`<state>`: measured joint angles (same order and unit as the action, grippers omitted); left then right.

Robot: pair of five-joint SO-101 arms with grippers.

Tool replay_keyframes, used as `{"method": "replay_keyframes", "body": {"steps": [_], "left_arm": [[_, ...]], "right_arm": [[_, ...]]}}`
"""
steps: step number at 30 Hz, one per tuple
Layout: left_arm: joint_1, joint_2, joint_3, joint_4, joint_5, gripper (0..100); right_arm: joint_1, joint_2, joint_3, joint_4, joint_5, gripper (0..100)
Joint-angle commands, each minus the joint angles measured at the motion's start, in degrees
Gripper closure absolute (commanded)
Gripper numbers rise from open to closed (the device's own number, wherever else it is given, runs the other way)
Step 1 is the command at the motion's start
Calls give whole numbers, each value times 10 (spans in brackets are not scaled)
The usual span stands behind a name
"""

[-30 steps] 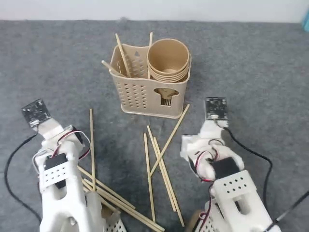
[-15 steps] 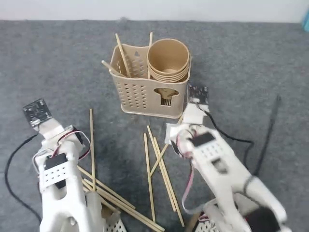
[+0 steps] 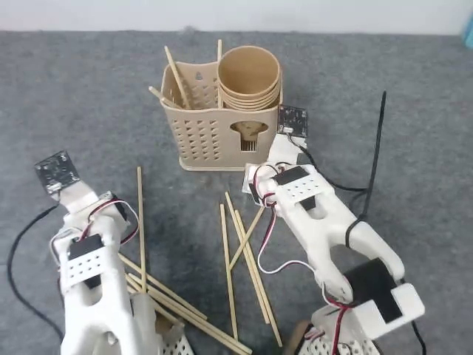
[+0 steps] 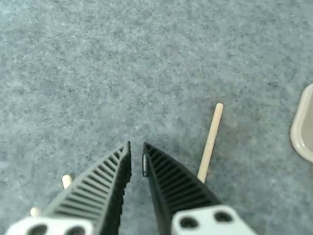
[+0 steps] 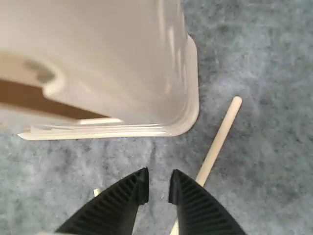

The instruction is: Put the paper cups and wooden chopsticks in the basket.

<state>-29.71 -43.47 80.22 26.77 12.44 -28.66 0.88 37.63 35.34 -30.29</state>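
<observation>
The left tool (image 4: 136, 145) is hovering low over the grey worktop (image 3: 89, 89) at the left side. Its two ribbed fingers (image 4: 105, 186) are drawn almost together and are gripping nothing. Just beside them we are seeing the blunt end of a single chopstick (image 4: 210, 142), which is lying flat and apart from the fingers. Partly under the left arm (image 3: 89, 266), a bundle of chopsticks (image 3: 174, 303) is lying slantwise on the worktop. Moving right, the perforated beige basket (image 3: 214, 140) is standing upright toward the far side. A few standing chopsticks (image 3: 177, 78) are leaning in its left part, and the paper cups (image 3: 250, 78) are sitting nested in one stack in its right part. In front of the basket, several loose chopsticks (image 3: 236, 259) are lying crossed over one another between the two arms. One of them is slanting up toward the basket's near right corner until it passes under the right arm (image 3: 318, 214). That arm is stretching forward to this same corner. In its wrist view we are looking at the right tool (image 5: 159, 178) hanging just short of the basket's rounded bottom edge. Its dark fingers (image 5: 122, 200) are standing a narrow slit apart with nothing between them. The slanting chopstick (image 5: 217, 139) is lying on the worktop just beside one finger, its end near the basket corner without touching it.
</observation>
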Motion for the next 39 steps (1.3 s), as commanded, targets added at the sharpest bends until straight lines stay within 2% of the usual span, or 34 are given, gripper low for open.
{"method": "replay_keyframes", "body": {"steps": [1, 6, 10, 14, 17, 20, 26, 36, 39], "left_arm": [[6, 1, -20, -12, -8, 960], [6, 1, -20, -12, -8, 960], [6, 1, -20, -12, -8, 960], [6, 1, -20, -12, -8, 960], [6, 1, -20, -12, -8, 960], [6, 1, -20, -12, -8, 960], [6, 1, -20, -12, -8, 960], [6, 1, -20, -12, -8, 960], [6, 1, -20, -12, -8, 960]], "right_arm": [[3, 11, 4, 28, -4, 945], [20, -54, 22, 55, -60, 949], [57, -102, 46, 53, -72, 946], [65, -105, 84, 6, -109, 946], [55, -91, 112, -60, -105, 945], [48, -84, 113, -70, -105, 939], [43, -84, 113, -75, -123, 816], [39, -17, 76, -65, -122, 815], [39, 11, 43, -35, -122, 872]]}}
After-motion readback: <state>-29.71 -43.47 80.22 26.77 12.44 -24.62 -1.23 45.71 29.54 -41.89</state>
